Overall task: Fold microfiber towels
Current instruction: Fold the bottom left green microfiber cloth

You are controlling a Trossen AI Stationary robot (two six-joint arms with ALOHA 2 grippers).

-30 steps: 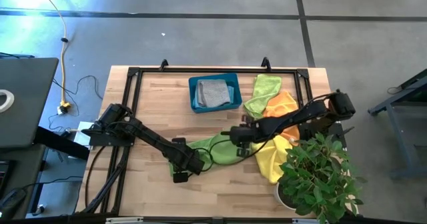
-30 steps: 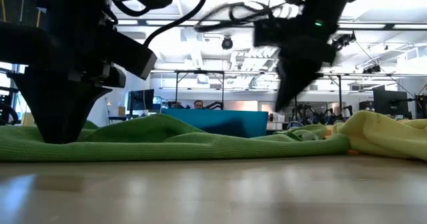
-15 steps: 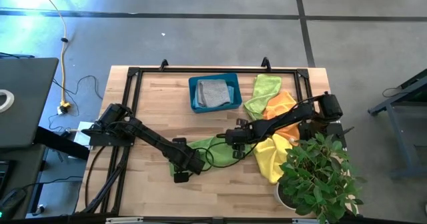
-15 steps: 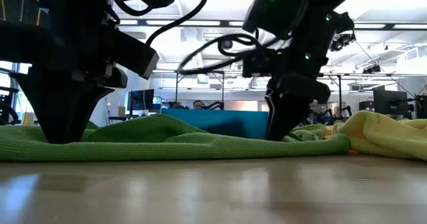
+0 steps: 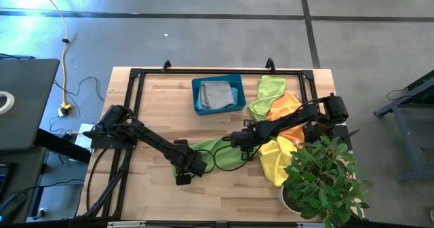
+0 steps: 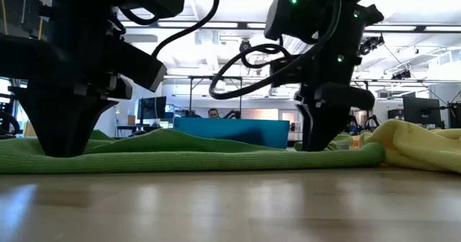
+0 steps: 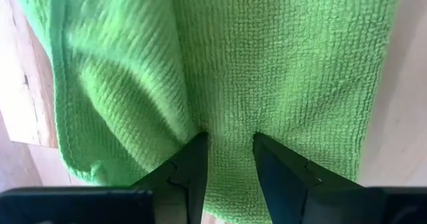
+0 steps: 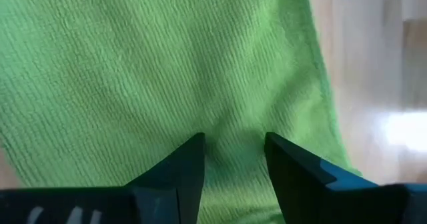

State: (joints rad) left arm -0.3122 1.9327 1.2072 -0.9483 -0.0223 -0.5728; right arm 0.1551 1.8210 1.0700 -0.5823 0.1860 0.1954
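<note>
A lime green microfiber towel (image 5: pixel 220 152) lies spread on the wooden table, a low ridge running through its middle (image 6: pixel 180 137). My left gripper (image 5: pixel 182 168) points straight down at the towel's near left end, fingers apart, with flat cloth showing in the gap between them (image 7: pixel 228 144). My right gripper (image 5: pixel 239 143) points steeply down at the towel's far right end, also open (image 8: pixel 233 144). Neither has any cloth lifted. My left gripper's two fingertips (image 7: pixel 197 144) stand on the towel's top from above, close to its end, between the hemmed edge (image 7: pixel 59 117) and the other side edge. A fold runs away from one fingertip. The towel lies on the table. My right gripper's open fingertips (image 8: pixel 275 144) meet the towel's top, slanting down from the right, a little way in from its side edge (image 8: pixel 325 104). The cloth between them lies flat on the table (image 6: pixel 320 147).
A teal bin (image 5: pixel 198 99) holding a grey towel (image 5: pixel 217 93) stands at the far middle. Green, orange and yellow towels (image 5: pixel 278 109) lie heaped at the right, the yellow one (image 6: pixel 418 145) beside the green towel. A potted plant (image 5: pixel 325 180) fills the near right corner.
My right gripper has come down from above the table onto the green towel's right end, tipping steeper as it sank. The towel's ridge has lowered a little. My left gripper has kept still on the towel's left end.
</note>
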